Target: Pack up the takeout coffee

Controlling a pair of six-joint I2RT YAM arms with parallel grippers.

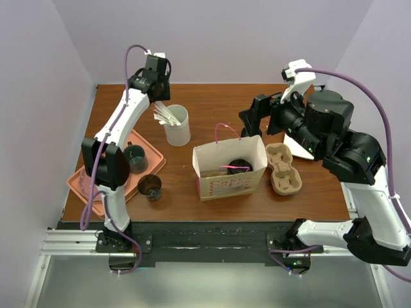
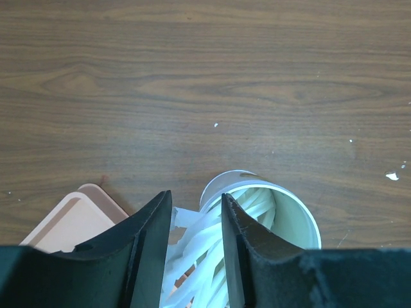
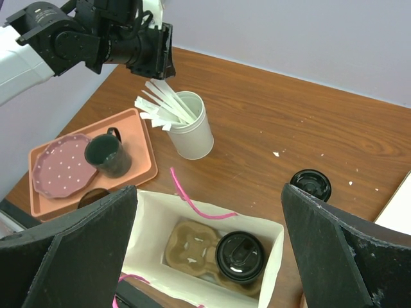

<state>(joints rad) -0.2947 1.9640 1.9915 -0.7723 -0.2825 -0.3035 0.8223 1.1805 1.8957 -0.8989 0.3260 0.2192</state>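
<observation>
Black-lidded takeout coffee [image 3: 239, 255] sits in the pulp carrier [image 3: 186, 247] inside the paper bag [image 3: 273, 244], lower centre of my right wrist view. My right gripper [image 3: 207, 192] hangs above it, jaws released and empty. My left gripper [image 2: 196, 199] has its jaws straddling the white stirrers [image 2: 199, 244]; whether they are clenched on them I cannot tell.

Lab test cell: plain lilac walls [image 1: 212, 38] box in wood table [image 1: 218, 106] w/ alu rail [image 1: 70, 242].

The white cup [image 2: 292, 218] runs off the bottom edge, partly hidden behind the left claw [image 2: 194, 197].
</observation>
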